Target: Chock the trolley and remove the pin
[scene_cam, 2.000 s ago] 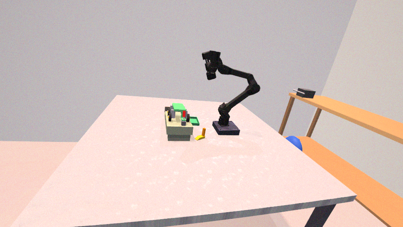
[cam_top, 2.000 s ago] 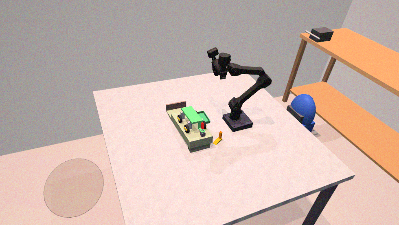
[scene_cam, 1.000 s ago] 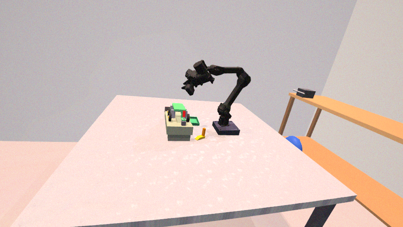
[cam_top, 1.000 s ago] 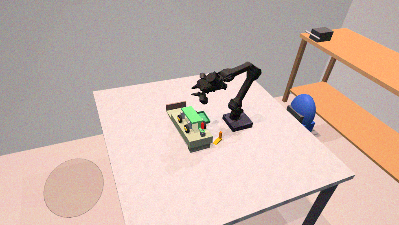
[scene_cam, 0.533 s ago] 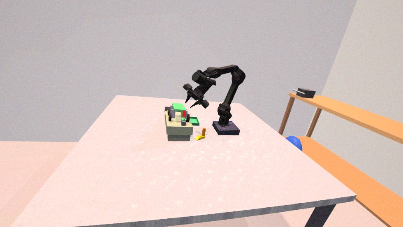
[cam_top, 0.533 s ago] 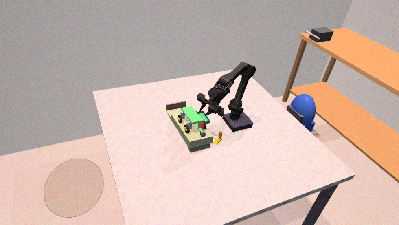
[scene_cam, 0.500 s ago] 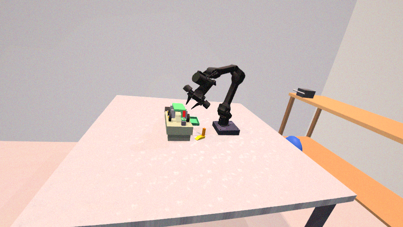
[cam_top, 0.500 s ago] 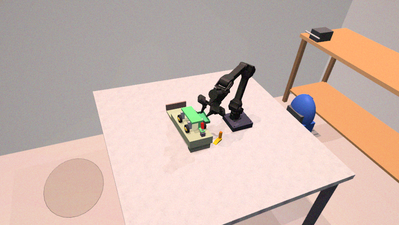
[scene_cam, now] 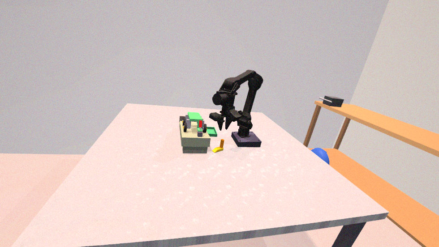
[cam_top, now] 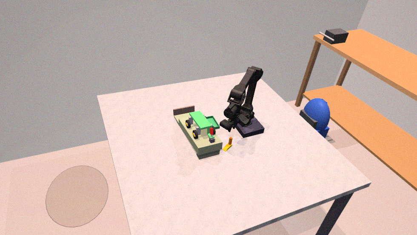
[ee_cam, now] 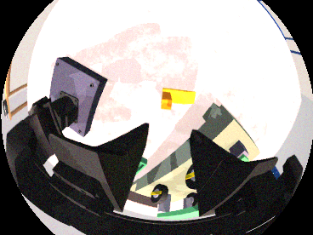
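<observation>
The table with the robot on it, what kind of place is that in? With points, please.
Maybe a robot lab or workshop: a black robot arm (cam_top: 251,96) (scene_cam: 251,91) is on the table (cam_top: 262,181) (scene_cam: 196,196), and there's a little trolley (cam_top: 200,118) (scene_cam: 194,116) on a ramp (cam_top: 208,148) (scene_cam: 195,141).

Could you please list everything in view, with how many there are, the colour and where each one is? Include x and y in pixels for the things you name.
trolley (cam_top: 200,119) (scene_cam: 195,116): one, green top, on the ramp
ramp (cam_top: 208,147) (scene_cam: 195,141): one, beige, on the table
stop pin (cam_top: 211,131) (scene_cam: 200,124): one, red head, at the trolley's near end
chock (cam_top: 227,146) (scene_cam: 218,149) (ee_cam: 184,96): one, yellow with orange handle, on the table beside the ramp
tray (cam_top: 217,127) (scene_cam: 212,135): one, green, beside the ramp
table (cam_top: 233,186) (scene_cam: 196,196): one, pale pink, under the arm
shelf unit (cam_top: 311,70) (scene_cam: 312,122): one, orange, at right
box (cam_top: 337,35) (scene_cam: 333,101): one, black, on the top shelf
blue object (cam_top: 318,112) (scene_cam: 320,157): one, blue, by the shelf unit
arm (cam_top: 251,93) (scene_cam: 250,99): one, black, on a dark base
gripper (cam_top: 231,129) (scene_cam: 223,129) (ee_cam: 170,130): one, black, partly open above the table
</observation>
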Motion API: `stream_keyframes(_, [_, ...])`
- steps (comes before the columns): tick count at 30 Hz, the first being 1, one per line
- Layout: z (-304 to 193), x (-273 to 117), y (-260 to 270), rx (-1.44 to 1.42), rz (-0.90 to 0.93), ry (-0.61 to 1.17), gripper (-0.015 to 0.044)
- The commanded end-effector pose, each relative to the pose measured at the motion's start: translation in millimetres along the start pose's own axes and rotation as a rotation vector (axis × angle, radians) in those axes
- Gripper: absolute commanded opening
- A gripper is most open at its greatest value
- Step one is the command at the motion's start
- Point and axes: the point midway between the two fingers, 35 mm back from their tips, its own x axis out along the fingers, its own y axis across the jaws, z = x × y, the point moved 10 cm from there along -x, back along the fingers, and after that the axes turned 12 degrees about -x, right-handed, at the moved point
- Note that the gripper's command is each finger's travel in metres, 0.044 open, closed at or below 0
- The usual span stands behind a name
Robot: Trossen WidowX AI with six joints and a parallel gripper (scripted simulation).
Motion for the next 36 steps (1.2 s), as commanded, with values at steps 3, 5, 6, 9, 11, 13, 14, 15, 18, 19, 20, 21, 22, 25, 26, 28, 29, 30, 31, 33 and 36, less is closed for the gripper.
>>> stream_keyframes(3, [2, 1, 1, -0.039, 0.013, -0.019, 0.0190])
stream_keyframes(5, [2, 5, 0, -0.039, 0.013, -0.019, 0.0190])
stream_keyframes(6, [2, 8, 0, -0.039, 0.013, -0.019, 0.0190])
stream_keyframes(9, [2, 20, 0, -0.039, 0.013, -0.019, 0.0190])
stream_keyframes(11, [2, 27, 0, -0.039, 0.013, -0.019, 0.0190])
stream_keyframes(13, [2, 34, 0, -0.039, 0.013, -0.019, 0.0190])
stream_keyframes(14, [2, 37, 1, -0.039, 0.013, -0.019, 0.0190])
stream_keyframes(15, [3, 41, 1, -0.039, 0.014, -0.019, 0.0190])
stream_keyframes(18, [3, 45, 1, -0.039, 0.014, -0.019, 0.0190])
stream_keyframes(19, [3, 45, 1, -0.039, 0.014, -0.019, 0.0190])
stream_keyframes(20, [3, 45, 1, -0.039, 0.014, -0.019, 0.0190])
stream_keyframes(21, [3, 46, 1, -0.039, 0.014, -0.019, 0.0190])
stream_keyframes(22, [3, 47, 1, -0.039, 0.014, -0.019, 0.0190])
stream_keyframes(25, [3, 52, 1, -0.039, 0.014, -0.019, 0.0190])
stream_keyframes(26, [3, 54, 1, -0.039, 0.014, -0.019, 0.0190])
stream_keyframes(28, [3, 57, 1, -0.039, 0.014, -0.019, 0.0190])
stream_keyframes(29, [3, 59, 1, -0.039, 0.014, -0.019, 0.0190])
stream_keyframes(30, [3, 60, 1, -0.039, 0.014, -0.019, 0.0190])
stream_keyframes(31, [3, 62, 1, -0.039, 0.014, -0.019, 0.0190])
stream_keyframes(33, [3, 65, 1, -0.039, 0.014, -0.019, 0.0190])
stream_keyframes(36, [3, 70, 1, -0.039, 0.014, -0.019, 0.0190])
